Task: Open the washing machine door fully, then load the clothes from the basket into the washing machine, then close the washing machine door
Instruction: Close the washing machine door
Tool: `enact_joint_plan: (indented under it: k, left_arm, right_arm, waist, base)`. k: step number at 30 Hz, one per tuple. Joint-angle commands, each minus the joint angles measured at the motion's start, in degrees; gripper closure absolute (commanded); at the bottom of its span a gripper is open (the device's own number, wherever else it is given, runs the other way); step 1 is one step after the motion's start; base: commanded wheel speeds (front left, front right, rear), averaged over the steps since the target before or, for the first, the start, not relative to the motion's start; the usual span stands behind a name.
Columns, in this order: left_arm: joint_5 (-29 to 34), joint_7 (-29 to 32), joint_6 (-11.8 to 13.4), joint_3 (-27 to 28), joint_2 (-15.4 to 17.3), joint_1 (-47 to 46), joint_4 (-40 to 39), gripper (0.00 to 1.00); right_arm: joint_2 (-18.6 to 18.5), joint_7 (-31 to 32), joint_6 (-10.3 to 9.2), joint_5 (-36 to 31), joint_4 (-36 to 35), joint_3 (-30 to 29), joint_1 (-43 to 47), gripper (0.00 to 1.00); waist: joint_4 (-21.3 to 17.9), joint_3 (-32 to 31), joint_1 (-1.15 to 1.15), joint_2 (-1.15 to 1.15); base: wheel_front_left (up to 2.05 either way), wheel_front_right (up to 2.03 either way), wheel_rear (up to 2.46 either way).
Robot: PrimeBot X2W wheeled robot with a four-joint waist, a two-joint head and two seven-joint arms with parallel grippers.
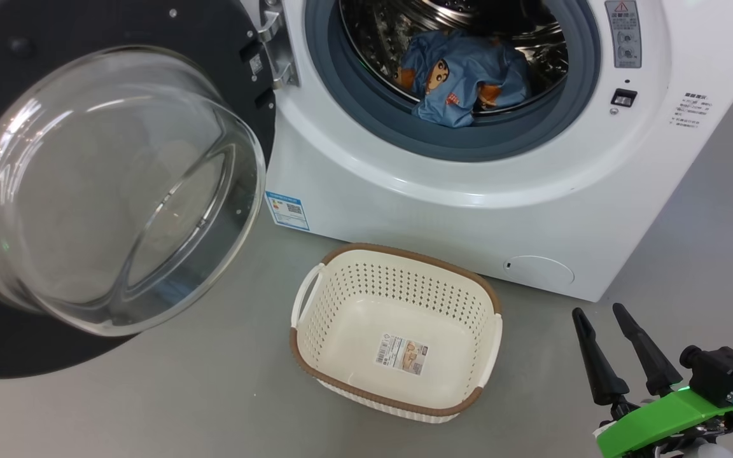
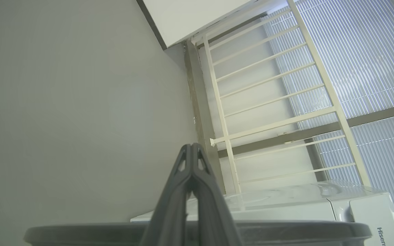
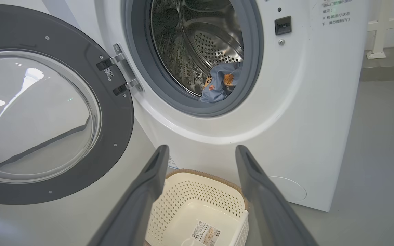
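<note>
The white washing machine [image 1: 468, 216] stands with its door [image 1: 112, 191] swung wide to the left, the glass bowl facing me. The light-blue clothes [image 1: 462, 76] with cartoon print lie inside the steel drum, near the grey gasket. On the floor before the machine sits the cream basket [image 1: 398, 254], with only its label sticker on the bottom. My right gripper [image 1: 599, 312] is open at the lower right, beside the basket and holding nothing. In the right wrist view, my right gripper [image 3: 202, 150] hangs to the right of the basket [image 3: 200, 194], facing the drum and clothes [image 3: 221, 83]. My left gripper [image 2: 191, 150] is shut and holds nothing.
Grey floor surrounds the machine. In the left wrist view a dark grey curved rim [image 2: 286, 230] crosses the bottom, with the machine's white top [image 2: 354, 208], a cream railing [image 2: 272, 99] and window blinds [image 2: 371, 51] beyond. The open door takes up the left side.
</note>
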Motion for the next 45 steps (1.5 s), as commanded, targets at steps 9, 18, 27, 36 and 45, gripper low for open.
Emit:
enact_joint_plan:
  k: [9, 18, 27, 36, 45]
  left_arm:
    - [-0.3, 3.8, -1.4, -0.5, 3.7, -1.2, 0.9, 1.0]
    - [-1.1, 14.7, -1.7, -4.1, 3.4, 0.8, -0.7, 1.0]
    - [-2.7, 27.4, -1.5, -7.5, 2.9, 6.0, -7.0, 1.0]
    - [-5.4, 36.5, 0.8, -9.3, 0.3, 11.9, -18.1, 1.0]
    - [-7.2, 42.4, 3.1, -11.5, -2.6, 17.8, -29.6, 1.0]
  right_arm:
    - [-1.3, -0.3, 0.52, 1.0, -1.0, 1.3, -2.2, 0.0]
    - [-0.2, -0.3, 0.52, 0.8, -0.5, 1.1, -1.2, 0.0]
    - [1.4, -0.3, 0.52, 0.6, -0.4, 0.6, 0.0, 0.0]
    - [2.6, -0.3, 0.52, 0.3, -0.1, 0.4, 1.0, 0.0]
    - [2.8, -0.3, 0.52, 0.4, 0.1, 0.3, 1.0, 0.0]
  waist:
    - [-0.6, 0.5, 0.0, 0.0]
    - [0.2, -1.6, 0.0, 0.0]
    - [1.4, -3.8, 0.0, 0.0]
    - [1.9, -5.8, 0.0, 0.0]
    - [1.7, -6.7, 0.0, 0.0]
  base:
    - [0.0, 0.0, 0.0]
    - [0.0, 0.0, 0.0]
    - [0.0, 0.0, 0.0]
    - [0.0, 0.0, 0.0]
    - [0.0, 0.0, 0.0]
